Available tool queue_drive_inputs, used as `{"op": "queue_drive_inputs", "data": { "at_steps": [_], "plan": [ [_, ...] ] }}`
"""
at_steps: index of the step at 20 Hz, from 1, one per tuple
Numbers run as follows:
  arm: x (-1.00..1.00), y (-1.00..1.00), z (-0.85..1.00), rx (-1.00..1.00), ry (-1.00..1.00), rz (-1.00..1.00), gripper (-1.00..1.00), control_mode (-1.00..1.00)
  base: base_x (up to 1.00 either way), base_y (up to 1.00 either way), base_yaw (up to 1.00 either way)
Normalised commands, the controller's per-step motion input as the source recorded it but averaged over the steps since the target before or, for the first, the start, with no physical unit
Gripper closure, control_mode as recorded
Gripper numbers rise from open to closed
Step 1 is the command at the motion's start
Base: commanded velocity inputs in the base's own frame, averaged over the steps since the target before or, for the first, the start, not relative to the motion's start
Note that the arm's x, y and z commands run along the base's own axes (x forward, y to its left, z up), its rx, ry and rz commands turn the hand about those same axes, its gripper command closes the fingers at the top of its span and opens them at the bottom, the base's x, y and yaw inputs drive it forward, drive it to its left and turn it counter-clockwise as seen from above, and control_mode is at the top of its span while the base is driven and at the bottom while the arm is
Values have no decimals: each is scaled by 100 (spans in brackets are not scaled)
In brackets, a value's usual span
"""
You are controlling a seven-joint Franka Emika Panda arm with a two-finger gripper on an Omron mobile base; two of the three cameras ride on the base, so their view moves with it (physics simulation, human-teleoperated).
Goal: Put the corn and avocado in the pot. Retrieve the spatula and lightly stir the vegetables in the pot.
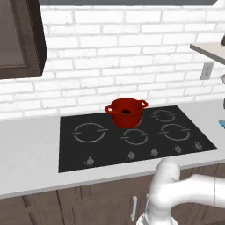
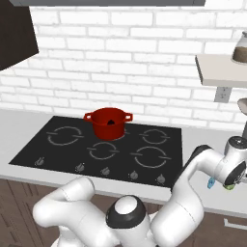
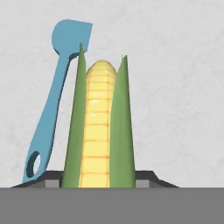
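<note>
In the hand view the corn (image 3: 99,131), a yellow ear in green husk, stands up from between my gripper's (image 3: 98,180) dark fingertips, and the gripper is shut on it. On the grey counter behind it, just to its left, lies the blue spatula (image 3: 52,109). From the right base view my gripper (image 2: 227,185) hangs low over the counter right of the stove, with a bit of green corn (image 2: 229,187) and blue spatula (image 2: 211,183) showing. The red pot (image 1: 126,112) sits on the cooktop's back middle burner, with the dark avocado (image 1: 126,111) inside; the pot (image 2: 108,123) stands far left of my hand.
The black cooktop (image 1: 88,149) has several burners and a row of knobs along its front. A shelf (image 2: 219,70) with a jar juts from the brick wall at the right, above an outlet (image 2: 222,94). A dark cabinet (image 1: 19,39) hangs at the upper left.
</note>
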Motion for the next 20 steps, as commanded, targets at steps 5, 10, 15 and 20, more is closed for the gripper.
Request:
{"op": "queue_drive_inputs", "data": {
  "at_steps": [5,10,15,20],
  "plan": [
    [-16,42,20,0,0,0,100,-100,0,0,0],
    [-17,57,9,1,0,0,100,-100,0,0,0],
    [-7,56,11,0,1,0,100,-100,0,0,0],
    [0,47,15,0,1,0,100,-100,0,0,0]
  ]
}}
